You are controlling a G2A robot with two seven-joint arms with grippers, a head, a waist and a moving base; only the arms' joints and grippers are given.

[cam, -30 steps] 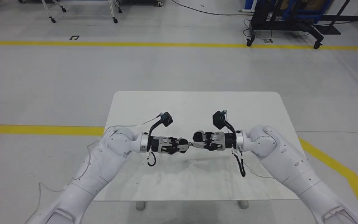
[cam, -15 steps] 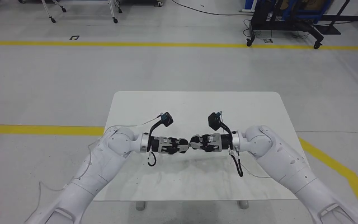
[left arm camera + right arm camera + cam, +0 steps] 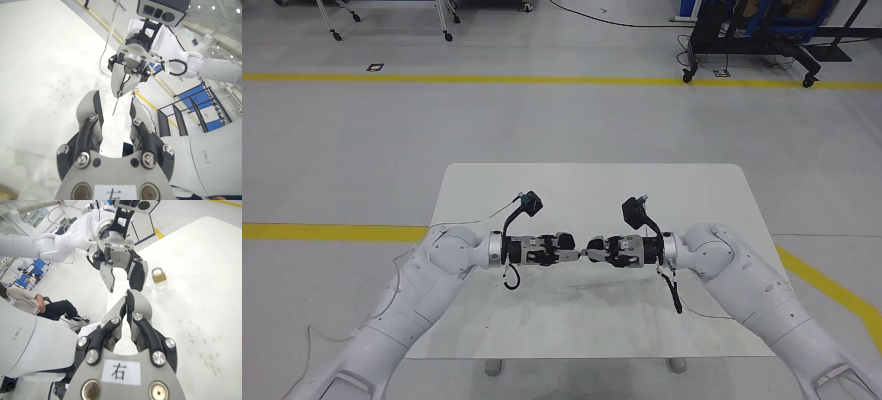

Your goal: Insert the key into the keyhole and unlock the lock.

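White worktop (image 3: 692, 200) carries everything. Both arms come in from the near side and meet tip to tip over its ctr, held level above the surface.

The left hand (image 3: 114, 97) has its fingers wide apart w/ nothing gripped. Its black pads face each other across the gap. It points straight at the other hand.

The right hand (image 3: 126, 296) has its fingers pressed together, clamped on the key. In the right wrist view its tip sits very close to one black pad of the left hand. Can't tell if they touch. In the top view the two hands are nearly nose to nose, w/ only a slim gap btwn them.

The padlock (image 3: 159, 275) is brass w/ a silver shackle that looks shut. It lies flat on the worktop, near the left hand but off to one side and below it. It is apart from both hands, and neither touches it.

The key (image 3: 115, 106) is thin and dark, pinched by its head in the right hand. Its blade sticks out past the fingertips and points into the gap btwn the left hand's fingers. It is up in the air, well apart from the padlock and not in the keyhole.
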